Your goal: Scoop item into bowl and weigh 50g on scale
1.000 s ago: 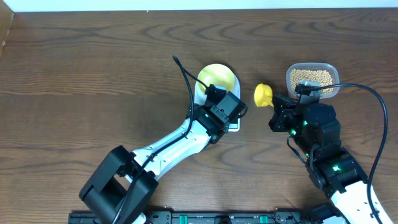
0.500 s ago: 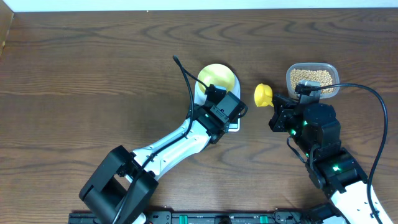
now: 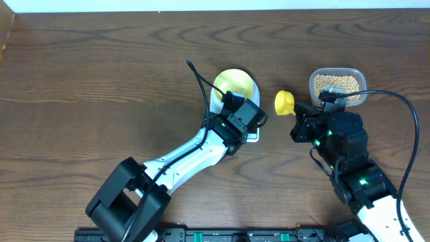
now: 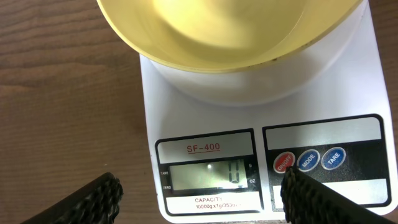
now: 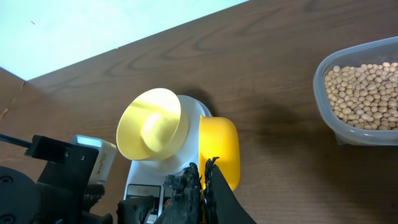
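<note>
We see bowl (image 3: pixel 235 84) empty on scale (image 4: pixel 205 118), top middle; screen (image 4: pixel 208 176) reads 0. Beans (image 3: pixel 338 83) in tub (image 5: pixel 320 93), upper right. Our right gripper (image 5: pixel 203 169) pinches scoop (image 5: pixel 219 149) (no beans seen). Our left gripper (image 4: pixel 202 199) wide open, empty, over scale: bump could spoil number.

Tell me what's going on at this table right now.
Two robot arms are set up to weigh beans. The bowl sits empty on the scale, whose display reads 0. The left gripper hovers open over the display end. The right gripper is shut on the scoop, between the scale and the tub of beans. No beans are in the bowl yet.
</note>
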Controlling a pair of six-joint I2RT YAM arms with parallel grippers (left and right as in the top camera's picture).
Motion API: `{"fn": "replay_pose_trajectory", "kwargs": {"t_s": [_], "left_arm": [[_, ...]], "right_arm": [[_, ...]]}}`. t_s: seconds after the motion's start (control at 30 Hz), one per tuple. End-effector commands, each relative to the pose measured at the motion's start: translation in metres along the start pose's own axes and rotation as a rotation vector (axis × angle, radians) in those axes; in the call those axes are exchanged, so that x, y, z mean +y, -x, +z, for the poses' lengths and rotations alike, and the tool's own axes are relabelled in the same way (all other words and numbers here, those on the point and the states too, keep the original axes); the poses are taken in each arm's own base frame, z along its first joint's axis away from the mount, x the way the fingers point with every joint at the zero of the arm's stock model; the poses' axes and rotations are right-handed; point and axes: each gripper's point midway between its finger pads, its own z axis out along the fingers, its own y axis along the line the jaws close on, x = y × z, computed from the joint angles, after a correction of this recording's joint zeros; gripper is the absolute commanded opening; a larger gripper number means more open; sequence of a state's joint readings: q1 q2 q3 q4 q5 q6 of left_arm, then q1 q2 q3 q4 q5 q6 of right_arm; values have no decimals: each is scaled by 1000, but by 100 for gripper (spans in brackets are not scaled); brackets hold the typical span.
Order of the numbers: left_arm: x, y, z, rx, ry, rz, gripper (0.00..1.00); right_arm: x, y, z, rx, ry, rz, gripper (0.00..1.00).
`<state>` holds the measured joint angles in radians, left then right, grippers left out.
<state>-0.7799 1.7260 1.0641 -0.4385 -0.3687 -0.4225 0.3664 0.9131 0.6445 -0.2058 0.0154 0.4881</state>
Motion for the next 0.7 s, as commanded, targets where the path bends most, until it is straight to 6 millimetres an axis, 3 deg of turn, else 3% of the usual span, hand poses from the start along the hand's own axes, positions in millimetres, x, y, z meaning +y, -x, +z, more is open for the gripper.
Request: {"fn": "replay_pose_trajectory", "kwargs": {"t_s": [0.0, 0.67], "left_arm": [[5, -4, 1, 6, 11, -9, 84], [2, -13, 15, 31, 25, 4, 84]], "right_arm": [[2, 10, -4, -30, 1, -11, 1], [2, 11, -4, -33, 2, -11, 1]]}}
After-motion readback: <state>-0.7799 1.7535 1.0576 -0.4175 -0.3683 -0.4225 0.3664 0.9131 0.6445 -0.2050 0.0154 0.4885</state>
